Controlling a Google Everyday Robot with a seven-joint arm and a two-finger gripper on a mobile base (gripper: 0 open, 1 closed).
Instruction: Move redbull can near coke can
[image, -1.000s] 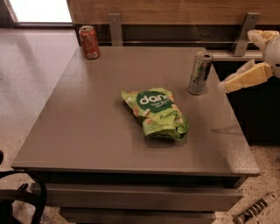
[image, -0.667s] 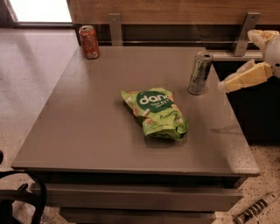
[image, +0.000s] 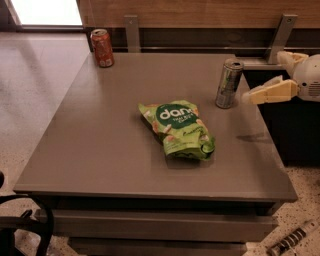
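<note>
The redbull can, slim and silver-grey, stands upright near the right edge of the grey table. The coke can, red-orange, stands upright at the table's far left corner. My gripper comes in from the right, just right of the redbull can and apart from it. It is open and empty, and its lower cream finger points at the can.
A green snack bag lies in the middle of the table, between the two cans. A wooden wall with metal brackets runs behind the table. A dark chair part is at the lower left.
</note>
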